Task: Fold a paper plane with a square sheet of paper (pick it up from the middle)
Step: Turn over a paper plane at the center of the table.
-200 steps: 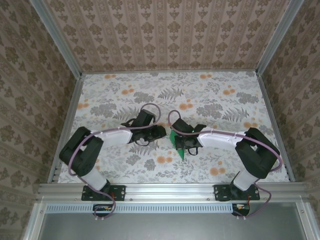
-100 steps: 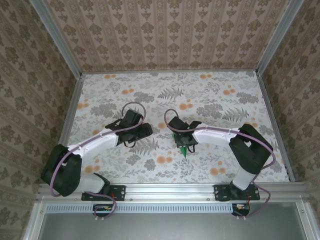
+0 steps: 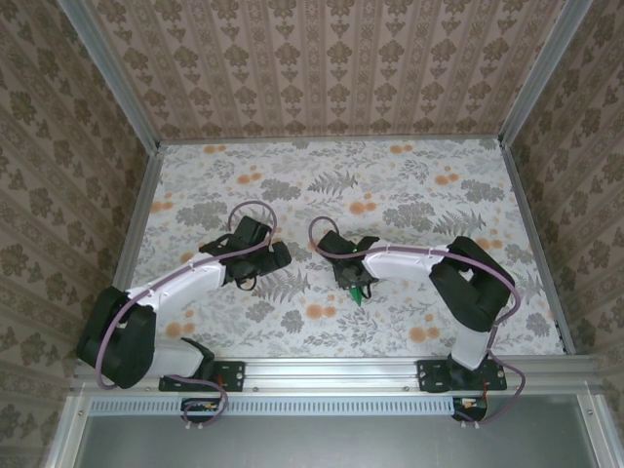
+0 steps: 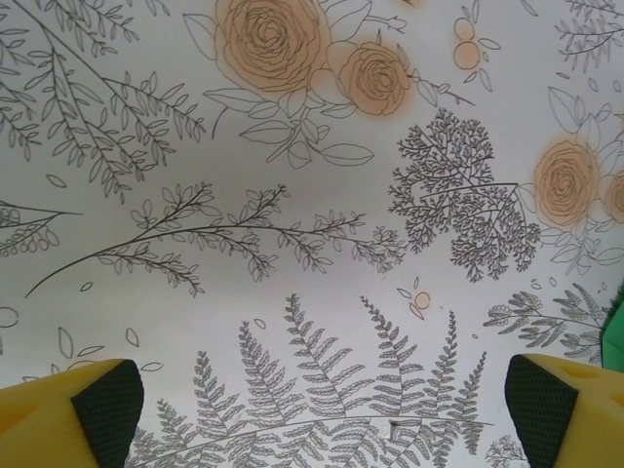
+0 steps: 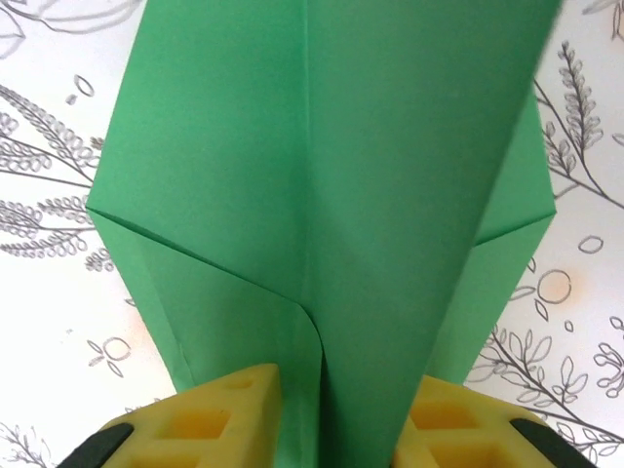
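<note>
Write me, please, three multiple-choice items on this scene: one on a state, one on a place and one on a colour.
1. How do the left gripper's jaws stand?
A. shut tight
B. clamped on a cup
C. wide open, empty

2. Where is the paper?
A. between the right gripper's fingers
B. under the left gripper
C. against the back wall

3. What colour is the paper?
A. orange
B. green
C. white

Key: C, its fingers sit far apart with bare printed table between them; A, the right wrist view shows it running between the yellow fingers; B, it is bright green there.
</note>
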Robot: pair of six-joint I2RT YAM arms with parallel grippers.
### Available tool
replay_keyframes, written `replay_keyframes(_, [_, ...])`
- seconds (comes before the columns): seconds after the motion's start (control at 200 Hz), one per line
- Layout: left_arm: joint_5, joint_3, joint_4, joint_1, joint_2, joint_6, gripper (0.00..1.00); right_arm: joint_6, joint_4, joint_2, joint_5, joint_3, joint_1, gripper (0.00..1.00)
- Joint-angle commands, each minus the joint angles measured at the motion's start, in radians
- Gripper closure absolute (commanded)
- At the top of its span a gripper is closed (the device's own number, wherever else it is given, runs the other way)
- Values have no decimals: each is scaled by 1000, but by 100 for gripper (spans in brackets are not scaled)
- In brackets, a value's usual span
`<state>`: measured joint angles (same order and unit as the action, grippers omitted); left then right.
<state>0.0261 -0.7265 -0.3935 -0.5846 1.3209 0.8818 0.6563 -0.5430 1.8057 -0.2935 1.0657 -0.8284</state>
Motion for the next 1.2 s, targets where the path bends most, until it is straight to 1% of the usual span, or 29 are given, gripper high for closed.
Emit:
replay_keyframes(0.0, [14, 14, -33, 12, -13, -20, 0, 10, -66, 62, -70, 18, -24, 68])
replay_keyframes(0.225, [7, 18, -34, 20, -9, -25, 0, 32, -80, 121, -104, 31, -58, 67])
replay_keyframes(0.36, [2, 15, -33, 22, -2, -29, 0, 36, -110, 127, -149, 61, -70, 73])
replay_keyframes(0.52, [-9, 14, -28, 23, 11, -30, 0, 35, -142, 139, -189, 92, -82, 84])
replay_keyframes(0.6, [-13, 13, -27, 23, 18, -32, 0, 37, -158, 157, -205, 104, -90, 93])
replay_keyframes(0.63, [-14, 14, -24, 23, 21, -32, 0, 40, -167, 163, -210, 110, -94, 94])
replay_keyframes(0.83, [-19, 11, -24, 23, 26, -34, 0, 42, -145, 163, -189, 103, -97, 94])
replay_keyframes(0.95, [-21, 9, -26, 23, 26, -35, 0, 22, -118, 110, -166, 102, -83, 93])
replay_keyframes(1.075, [-26, 11, -25, 23, 26, -34, 0, -15, -66, 43, -93, 107, -17, 92])
replay_keyframes(1.135, [-27, 11, -25, 23, 25, -34, 0, -27, -49, 36, -55, 125, 25, 91])
replay_keyframes(1.195, [-28, 11, -25, 23, 24, -35, 0, -41, -41, 47, -44, 150, 64, 91])
